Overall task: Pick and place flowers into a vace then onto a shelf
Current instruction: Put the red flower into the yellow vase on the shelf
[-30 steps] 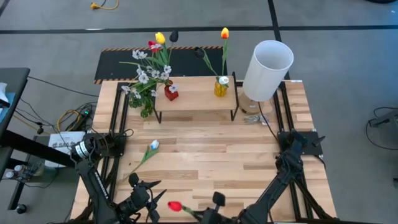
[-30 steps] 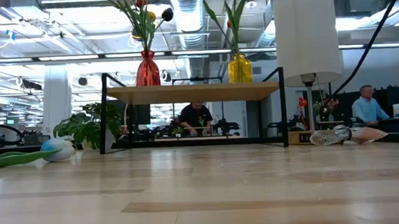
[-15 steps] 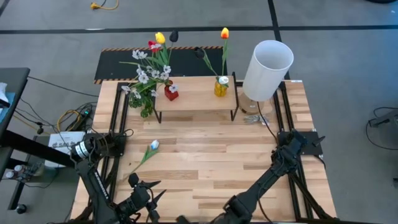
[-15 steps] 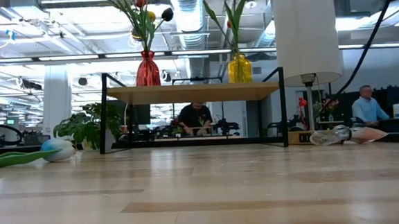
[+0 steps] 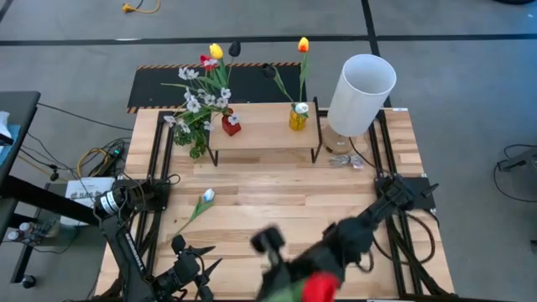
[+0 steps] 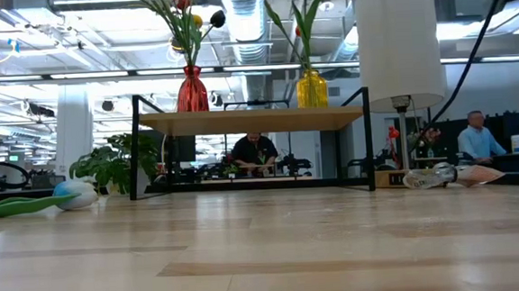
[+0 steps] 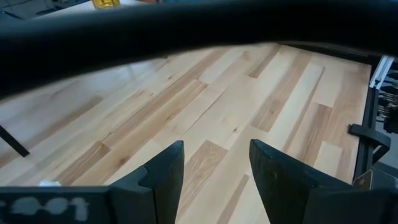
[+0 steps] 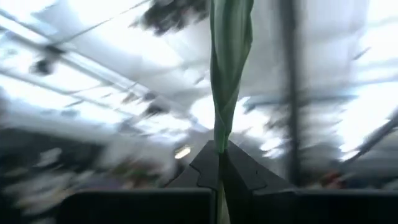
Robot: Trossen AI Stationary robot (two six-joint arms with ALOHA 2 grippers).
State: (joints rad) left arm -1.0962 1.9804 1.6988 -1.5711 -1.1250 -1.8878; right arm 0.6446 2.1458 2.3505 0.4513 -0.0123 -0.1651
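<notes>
Slatted wood table (image 5: 277, 197), office behind; right gripper (image 8: 221, 163) clamps red tulip (image 5: 317, 287) at near edge; left gripper (image 7: 214, 171) agape.

Pale wood slatted table (image 5: 277, 210) — smooth, matt, glossy glass vases (image 5: 298, 117)

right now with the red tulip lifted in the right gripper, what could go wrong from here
The right gripper is shut on only the thin stem of the red tulip, so the flower could swing or slip while it is carried.

Both vases on the shelf already hold flowers, so the stem may snag them or tip the yellow vase.

The white lamp stands close beside the shelf and could be clipped.
</notes>
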